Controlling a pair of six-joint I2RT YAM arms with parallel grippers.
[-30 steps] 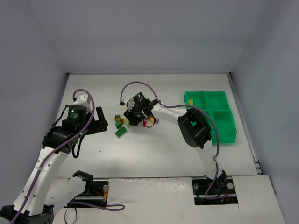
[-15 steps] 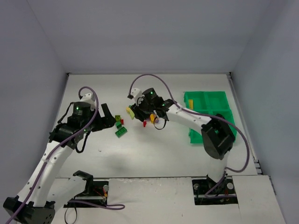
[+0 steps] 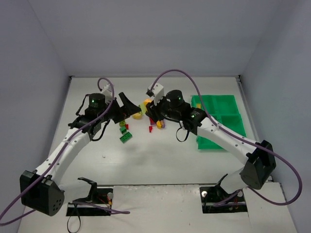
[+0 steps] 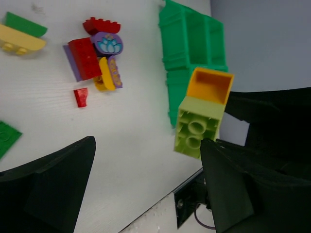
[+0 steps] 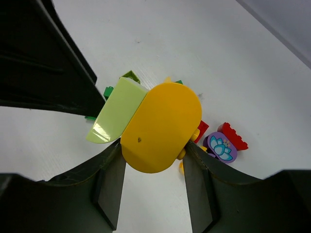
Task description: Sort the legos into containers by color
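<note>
My right gripper (image 5: 153, 156) is shut on an orange-yellow brick (image 5: 163, 126) joined to a lime-green brick (image 5: 116, 114), held above the table. The same pair (image 4: 203, 114) hangs just beyond my left gripper's (image 4: 148, 160) wide-open jaws, close to its right finger (image 4: 233, 184). In the top view the two grippers meet at the held pair (image 3: 141, 106): left gripper (image 3: 126, 109), right gripper (image 3: 148, 108). A pile of red, purple and yellow legos (image 4: 97, 63) lies on the table (image 3: 155, 125). The green tray (image 3: 221, 121) is at the right, one compartment showing a yellow lego.
A dark green brick (image 3: 126, 138) and small green and red pieces (image 3: 123, 127) lie left of the pile. A yellow and a green piece (image 4: 22, 36) lie apart from the pile. The enclosure walls rise behind and at both sides.
My right gripper has lifted the joined yellow and lime bricks and carried them up and right. My left gripper has swung right, towards them, and now has one fingertip right by them, with open jaws.
</note>
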